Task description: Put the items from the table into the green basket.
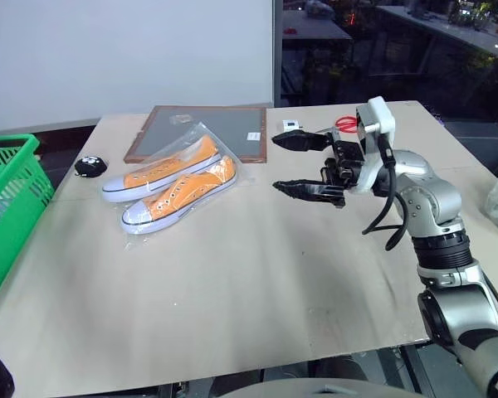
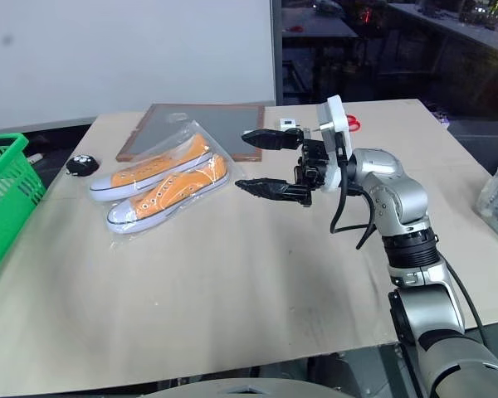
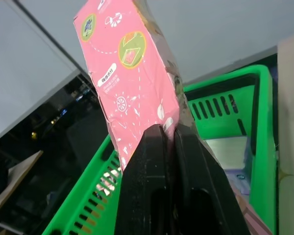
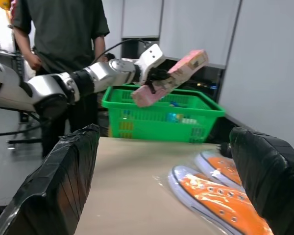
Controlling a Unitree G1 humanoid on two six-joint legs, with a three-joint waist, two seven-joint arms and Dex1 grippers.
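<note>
Basket (image 1: 8,207) stands at the counter's far left edge, its green rim well above the tabletop, so anything carried out there can simply be let go above it. My left fingers (image 3: 172,147) are clenched partway along the pink pack (image 3: 130,73), pinching it flat between them; the pack's long axis runs on past the fingertips, and in my right wrist view it slants up and away from my wrist, hanging over the basket's open top (image 4: 161,105). I judge this grip is meant to let it slide straight down once I let go. A few items already lie inside the basket.

On the counter (image 1: 257,282), toward the middle, a pair of orange shoes in a clear bag (image 1: 170,182) lies slantwise, with a small black object (image 1: 90,166) beside it and a dark framed board (image 1: 207,133) behind. To the right, my right fingers (image 1: 297,164) are spread wide and empty, raised above the counter and pointing toward the shoes. A person (image 4: 59,29) stands beyond the basket.
</note>
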